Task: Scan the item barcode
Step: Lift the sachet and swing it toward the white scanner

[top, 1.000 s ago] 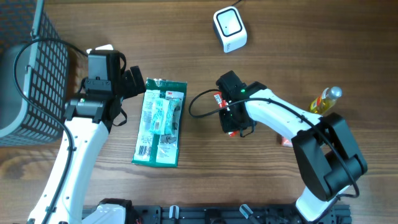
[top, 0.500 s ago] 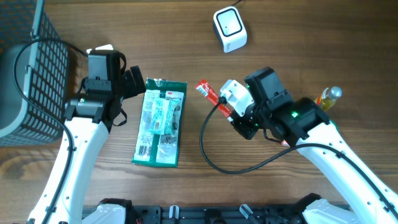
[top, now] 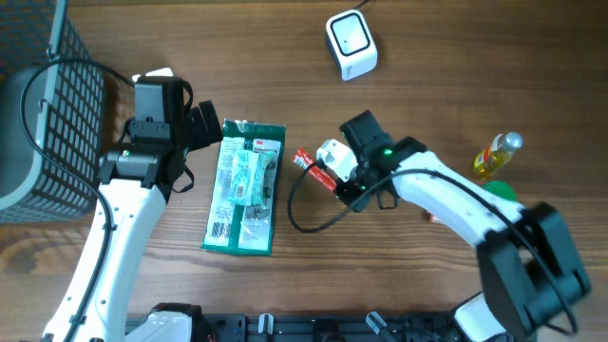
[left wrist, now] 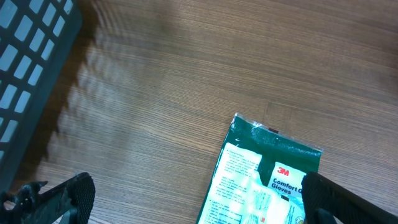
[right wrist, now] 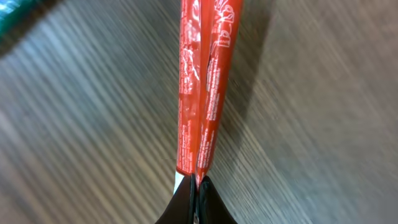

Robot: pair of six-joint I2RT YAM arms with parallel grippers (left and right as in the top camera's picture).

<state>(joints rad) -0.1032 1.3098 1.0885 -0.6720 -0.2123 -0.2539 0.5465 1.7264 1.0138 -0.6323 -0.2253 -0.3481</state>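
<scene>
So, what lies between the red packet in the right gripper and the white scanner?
Nothing. In the overhead view, only bare wooden table separates the red packet from the white scanner.

Bright, even light over a wooden desk [top: 456,57].
Overhead view sharp with faint shadows; right wrist view blurred and streaky around the red packet [right wrist: 200,87]; basket [left wrist: 28,68] casts soft shadow.
</scene>
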